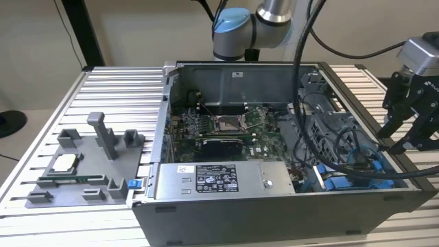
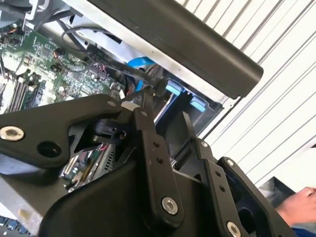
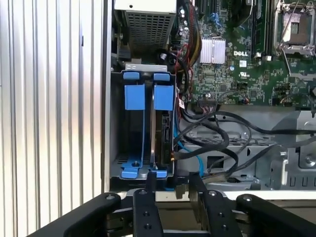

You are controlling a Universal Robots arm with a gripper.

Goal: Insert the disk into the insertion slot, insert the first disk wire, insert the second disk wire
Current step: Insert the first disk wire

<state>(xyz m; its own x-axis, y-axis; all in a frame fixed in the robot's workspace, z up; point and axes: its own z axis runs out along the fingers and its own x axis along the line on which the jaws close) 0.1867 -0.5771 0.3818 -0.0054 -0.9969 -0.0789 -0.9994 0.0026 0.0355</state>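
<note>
The insertion slot (image 3: 142, 129) is a drive bay with blue rails and tabs in the corner of the open computer case; in the exterior view the insertion slot (image 1: 350, 181) sits at the case's near right corner. The disk (image 3: 162, 134) stands edge-on inside the bay as a dark slab under a blue tab. A black wire (image 3: 197, 148) reaches the disk's edge, and a blue wire (image 3: 193, 154) curves beside it. My gripper (image 3: 173, 181) is open and empty just outside the bay's mouth. The exterior view has the gripper (image 1: 401, 140) above the case's right wall, and in the second wrist view the gripper (image 2: 168, 116) is close to a black wire plug (image 2: 159, 87).
The motherboard (image 3: 247, 54) and loose black cables (image 3: 232, 133) fill the case beside the bay. A grey power supply box (image 1: 219, 180) lies along the case's front. A grey fixture tray (image 1: 82, 170) rests on the ribbed table at the exterior view's left. A person's hand (image 2: 298, 205) is nearby.
</note>
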